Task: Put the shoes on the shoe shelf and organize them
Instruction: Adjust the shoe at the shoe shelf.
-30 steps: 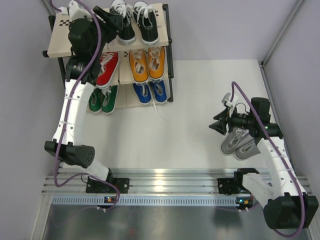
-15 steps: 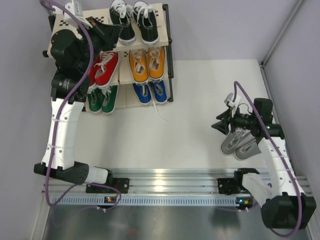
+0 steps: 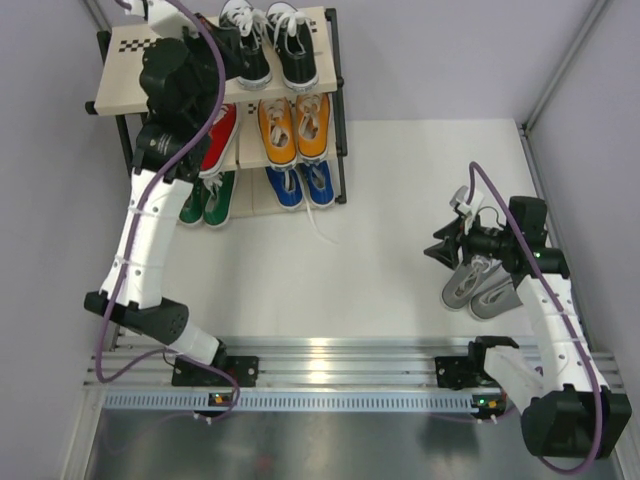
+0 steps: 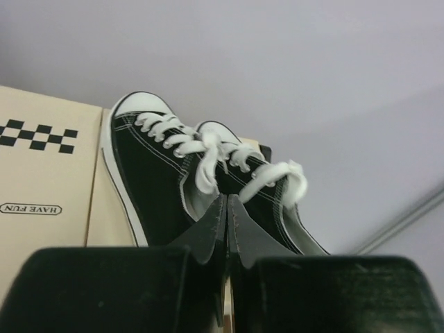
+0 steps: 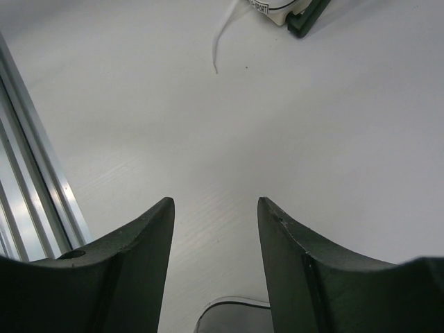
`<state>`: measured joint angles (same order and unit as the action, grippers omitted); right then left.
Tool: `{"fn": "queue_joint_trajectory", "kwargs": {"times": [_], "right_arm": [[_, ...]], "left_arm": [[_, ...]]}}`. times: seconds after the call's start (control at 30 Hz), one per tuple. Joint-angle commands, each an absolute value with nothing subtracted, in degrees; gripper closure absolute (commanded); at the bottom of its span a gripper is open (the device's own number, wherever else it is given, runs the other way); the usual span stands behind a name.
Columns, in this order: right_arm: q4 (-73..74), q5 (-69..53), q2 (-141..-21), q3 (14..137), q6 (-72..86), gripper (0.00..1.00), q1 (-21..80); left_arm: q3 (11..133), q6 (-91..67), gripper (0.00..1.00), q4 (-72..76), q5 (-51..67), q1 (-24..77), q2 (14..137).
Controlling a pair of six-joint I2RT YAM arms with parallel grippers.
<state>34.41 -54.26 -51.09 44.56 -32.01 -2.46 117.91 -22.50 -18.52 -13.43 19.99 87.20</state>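
Observation:
The shoe shelf [image 3: 125, 90] stands at the far left with a black pair [image 3: 285, 50] on its top board. Orange [image 3: 295, 125] and red [image 3: 215, 140] pairs sit on the middle tier, blue [image 3: 300, 185] and green [image 3: 205, 200] on the lowest. My left gripper [image 3: 238, 50] is shut and empty, its tips [image 4: 227, 201] just behind the heel of the left black shoe [image 4: 149, 173]. A grey pair [image 3: 480, 285] lies on the table at the right. My right gripper [image 3: 438, 247] hovers open over its toes, and one grey toe cap [image 5: 232, 316] shows below the fingers [image 5: 295, 236].
A loose white lace [image 5: 218, 41] from the blue shoes trails onto the table beside the shelf's foot [image 5: 305, 17]. An aluminium rail [image 3: 330, 360] carries the arm bases along the near edge. Grey walls close in behind and at the right.
The left gripper has gone from open to shut. Its arm swung left and then back to the black shoes. The right arm has hardly moved.

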Motion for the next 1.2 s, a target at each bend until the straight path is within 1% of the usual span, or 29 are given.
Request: {"fn": "queue_joint_trajectory", "kwargs": {"times": [0.0,0.07,0.1,0.23,0.4,0.47,0.5,0.53,0.63,0.77,0.8,0.9,1.0,1.17], "right_arm": [[34.63,-56.78,-50.80,45.44,-34.01,0.48,-3.34],[34.89,-56.86,-50.89,45.53,-34.19,0.48,-3.43],[34.98,-57.04,-50.80,45.53,-34.19,0.49,-3.34],[35.24,-57.57,-51.15,45.53,-34.45,0.49,-3.43],[35.60,-57.74,-51.50,45.62,-34.80,0.49,-3.43],[35.86,-57.74,-51.68,45.70,-34.98,0.49,-3.43],[35.86,-57.66,-51.68,45.79,-34.98,0.49,-3.43],[35.95,-57.66,-51.77,45.79,-35.07,0.49,-3.43],[36.03,-57.48,-51.94,45.88,-35.16,0.49,-3.43],[36.12,-57.39,-52.21,45.88,-35.42,0.49,-3.43],[36.12,-57.39,-52.21,45.88,-35.42,0.49,-3.43],[36.12,-57.39,-52.29,45.88,-35.33,0.50,-3.43],[36.12,-57.39,-52.21,45.88,-35.42,0.50,-3.43],[36.12,-57.39,-51.95,45.79,-35.42,0.50,-3.43]], "left_arm": [[121.80,-26.79,0.94,-14.42,-19.51,17.41,91.31],[123.22,-30.31,0.91,-14.33,-19.95,16.00,94.12],[124.61,-31.37,0.87,-14.15,-20.30,15.47,95.09],[128.58,-31.91,0.87,-13.45,-23.11,14.24,100.53],[131.30,-32.60,0.87,-12.30,-25.31,12.48,103.97],[131.75,-33.04,0.85,-12.22,-25.75,11.95,105.03],[131.84,-33.66,0.83,-12.13,-25.32,11.43,105.29],[132.01,-33.92,0.79,-12.13,-25.23,11.08,105.90],[132.54,-34.45,0.72,-12.30,-24.79,10.46,106.61],[132.71,-35.42,0.56,-12.57,-20.93,9.76,106.53],[132.71,-35.42,0.49,-12.66,-19.79,9.76,106.26],[131.93,-36.21,0.40,-13.27,-15.74,9.76,104.33],[129.74,-36.30,0.37,-14.41,-13.10,9.84,100.74],[129.38,-35.77,0.36,-18.53,-9.85,9.84,99.05]]}}
